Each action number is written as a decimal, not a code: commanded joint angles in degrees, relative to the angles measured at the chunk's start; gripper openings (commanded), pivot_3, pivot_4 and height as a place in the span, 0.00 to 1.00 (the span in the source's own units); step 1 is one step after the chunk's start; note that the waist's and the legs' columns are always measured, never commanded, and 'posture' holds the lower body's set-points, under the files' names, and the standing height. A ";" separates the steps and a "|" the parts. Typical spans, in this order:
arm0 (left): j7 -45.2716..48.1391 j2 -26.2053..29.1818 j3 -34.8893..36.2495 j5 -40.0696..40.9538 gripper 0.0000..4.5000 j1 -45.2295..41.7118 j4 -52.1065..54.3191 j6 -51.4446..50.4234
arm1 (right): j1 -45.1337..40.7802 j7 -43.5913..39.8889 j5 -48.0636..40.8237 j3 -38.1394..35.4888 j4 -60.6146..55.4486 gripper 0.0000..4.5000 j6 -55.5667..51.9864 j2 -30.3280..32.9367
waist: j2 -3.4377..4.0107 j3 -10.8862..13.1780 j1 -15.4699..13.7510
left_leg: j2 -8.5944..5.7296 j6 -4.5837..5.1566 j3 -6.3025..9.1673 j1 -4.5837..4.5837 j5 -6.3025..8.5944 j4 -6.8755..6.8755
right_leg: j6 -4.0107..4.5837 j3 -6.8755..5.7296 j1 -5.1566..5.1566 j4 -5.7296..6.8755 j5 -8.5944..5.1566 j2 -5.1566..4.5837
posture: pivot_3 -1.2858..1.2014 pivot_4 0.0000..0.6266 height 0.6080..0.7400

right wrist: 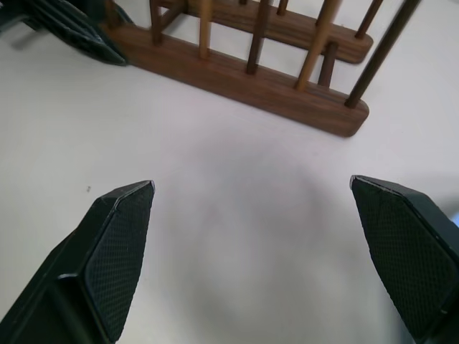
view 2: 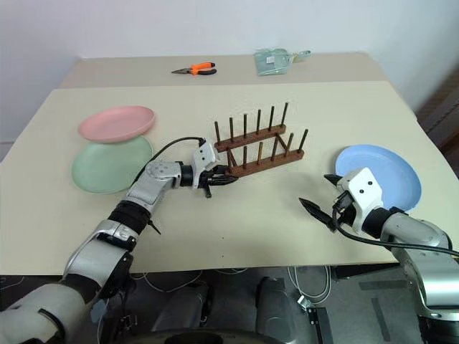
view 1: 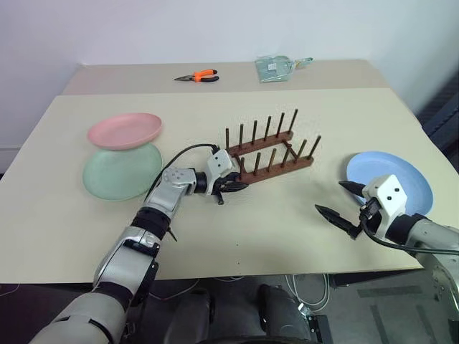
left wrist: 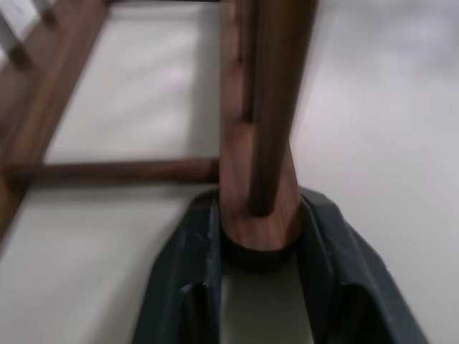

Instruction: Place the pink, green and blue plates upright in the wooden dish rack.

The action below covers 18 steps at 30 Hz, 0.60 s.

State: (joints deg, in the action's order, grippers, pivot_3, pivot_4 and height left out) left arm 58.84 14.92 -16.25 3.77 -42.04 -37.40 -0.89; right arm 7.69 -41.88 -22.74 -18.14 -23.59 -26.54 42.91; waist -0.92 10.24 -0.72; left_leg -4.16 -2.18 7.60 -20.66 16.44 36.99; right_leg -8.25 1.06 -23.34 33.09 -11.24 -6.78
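A: Start with what's nearest. What is the right gripper point(view 1: 338, 210) doing?

B: It hangs over bare table point(view 1: 237, 236) at the near right, its two black fingers spread wide with nothing between them. The blue plate point(view 1: 401, 175) lies flat just beyond it.

A: And the left gripper point(view 1: 231, 185)?

B: It reaches in from the left to the near left end of the wooden dish rack point(view 1: 271, 150). In the left wrist view its fingers point(left wrist: 183, 287) are pinching the rounded end of the rack's near base bar, one on each side, touching the wood.

A: Where does the rack stand?

B: Mid-table, between the two arms, angled so that it runs away toward the right. All its pegs are upright and its slots hold no plate.

A: The other plates?

B: On the left of the table, well apart from the rack. The green plate point(view 1: 120, 172) lies flat, and the pink plate point(view 1: 125, 130) rests on its far edge, overlapping it.

A: Anything further back?

B: Orange-handled pliers point(view 1: 198, 76) and a clear packet point(view 1: 276, 68) on the far table
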 commanded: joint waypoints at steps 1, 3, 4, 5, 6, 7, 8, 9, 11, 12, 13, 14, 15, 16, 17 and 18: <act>4.65 1.69 -0.73 1.20 0.17 3.35 7.41 -1.60 | 0.36 -0.38 -0.49 -3.37 -1.48 1.00 0.07 1.52 | 0.00 0.00 -0.01 | 0.01 0.00 0.01 -0.01 0.00 0.00 | 0.00 0.00 0.00 0.00 0.00 0.00 | 0.52 0.24 1.00; 9.20 5.12 -2.76 1.25 0.17 7.02 15.70 -2.91 | 1.93 -2.26 -1.09 -5.67 -0.91 1.00 -0.65 3.28 | 0.00 0.01 0.00 | 0.00 0.00 0.00 -0.01 0.00 0.01 | 0.02 0.01 0.00 0.00 -0.01 0.00 | 0.52 0.24 1.00; 10.40 6.29 -3.41 1.13 0.17 8.28 18.46 -3.36 | 2.57 -2.89 -1.28 -6.36 -0.91 1.00 -0.91 3.78 | 0.02 0.00 0.00 | 0.01 0.00 0.01 -0.03 0.00 0.00 | 0.02 0.01 -0.01 0.00 -0.01 0.00 | 0.52 0.24 1.00; 10.79 7.24 -3.83 0.86 0.17 9.33 20.59 -4.01 | 3.49 -3.60 -1.41 -7.16 -0.74 1.00 -1.09 4.28 | 0.01 0.01 -0.02 | 0.01 0.02 0.01 -0.02 0.01 -0.01 | 0.04 0.02 -0.01 0.00 -0.02 0.00 | 0.52 0.24 1.00; 10.76 7.68 -3.78 1.04 0.17 10.02 21.85 -4.85 | 4.22 -3.98 -1.41 -7.64 -0.71 1.00 -1.13 4.54 | 0.00 0.01 -0.10 | 0.01 0.03 0.01 -0.02 0.02 -0.01 | 0.08 0.02 0.00 0.00 -0.04 0.00 | 0.52 0.24 1.00; 10.64 7.85 -3.49 1.51 0.17 10.60 22.84 -5.69 | 4.88 -4.37 -1.33 -7.99 -0.57 1.00 -1.06 4.68 | 0.00 0.01 -0.19 | 0.02 0.03 0.02 -0.04 0.02 0.01 | 0.13 0.02 0.00 -0.01 -0.07 0.00 | 0.52 0.24 1.00; 10.39 7.93 -3.10 1.88 0.28 11.06 23.61 -6.48 | 5.42 -4.69 -1.24 -8.17 -0.50 1.00 -1.02 4.75 | 0.00 0.01 -0.27 | 0.02 0.03 0.03 -0.03 0.02 0.04 | 0.19 0.02 0.03 0.00 -0.10 0.00 | 0.52 0.24 1.00; 10.25 7.97 -2.79 2.13 0.41 11.37 24.19 -7.05 | 5.72 -4.84 -1.19 -8.25 -0.58 1.00 -1.03 4.74 | 0.00 0.01 -0.24 | 0.02 0.03 0.05 -0.03 0.02 0.06 | 0.20 0.01 0.05 0.00 -0.11 0.00 | 0.52 0.24 1.00; 7.17 8.50 -2.18 -0.04 0.61 11.21 23.50 -7.91 | 6.29 -5.29 -0.08 -7.60 0.46 0.94 -0.88 5.32 | 0.00 0.01 -0.09 | 0.02 0.03 0.03 -0.02 0.02 0.08 | 0.20 0.02 0.07 0.00 -0.13 -0.01 | 0.52 0.24 1.00; 5.78 9.02 -1.78 -0.90 0.71 11.36 23.53 -8.64 | 6.63 -5.46 0.38 -7.40 0.91 0.88 -0.89 5.55 | 0.01 0.01 -0.07 | 0.02 0.03 0.03 -0.02 0.02 0.07 | 0.20 0.02 0.06 0.00 -0.13 -0.01 | 0.52 0.24 1.00; 4.87 9.44 -1.54 -1.36 0.83 11.59 23.78 -9.19 | 6.97 -5.59 0.65 -7.35 1.08 0.80 -0.90 5.65 | 0.00 0.01 -0.06 | 0.02 0.03 0.03 0.00 0.02 0.07 | 0.20 0.02 0.06 0.00 -0.13 -0.01 | 0.52 0.24 1.00; 4.38 10.55 -0.84 -1.16 0.95 12.35 25.00 -10.86 | 7.79 -6.41 0.49 -7.34 0.77 0.70 -0.90 5.86 | 0.00 0.01 -0.02 | 0.03 0.03 0.03 0.01 0.02 0.06 | 0.19 0.01 0.06 0.00 -0.13 0.00 | 0.52 0.24 1.00; 4.07 11.80 -0.16 -0.83 1.00 13.28 26.37 -12.38 | 8.61 -7.18 0.24 -7.31 0.27 0.59 -0.86 6.07 | 0.00 0.01 0.07 | 0.03 0.03 0.03 0.02 0.02 0.04 | 0.19 0.01 0.06 0.00 -0.13 0.00 | 0.52 0.24 1.00; 3.93 13.96 1.43 0.30 1.00 15.39 28.94 -14.92 | 9.58 -7.89 0.00 -6.95 -0.53 0.48 -0.95 6.21 | 0.00 0.01 0.17 | 0.05 0.03 0.02 0.05 0.02 -0.01 | 0.18 0.01 0.05 0.01 -0.13 0.01 | 0.52 0.24 1.00; 4.14 16.12 3.04 1.72 1.00 17.85 32.04 -17.10 | 10.37 -8.41 -0.14 -6.40 -1.35 0.37 -0.97 6.20 | 0.01 0.02 0.43 | 0.07 0.04 0.00 0.09 0.03 -0.06 | 0.18 0.01 0.05 0.01 -0.13 0.02 | 0.52 0.24 1.00; 4.51 17.77 4.42 3.48 0.95 20.19 35.28 -19.52 | 10.84 -8.55 -0.16 -5.84 -2.06 0.25 -1.04 6.04 | 0.01 0.01 0.88 | 0.11 0.04 -0.02 0.11 0.03 -0.13 | 0.17 0.02 0.01 0.02 -0.13 0.04 | 0.52 0.24 1.00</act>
State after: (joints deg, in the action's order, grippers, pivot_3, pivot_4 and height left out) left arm 63.35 29.98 -14.78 5.76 -24.50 -5.07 -16.13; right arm 18.12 -49.68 -22.37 -23.74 -23.02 -27.78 48.41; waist -0.91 10.25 0.15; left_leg -4.01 -2.13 7.57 -20.48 16.48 36.77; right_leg -8.06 1.11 -23.34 33.11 -11.38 -6.73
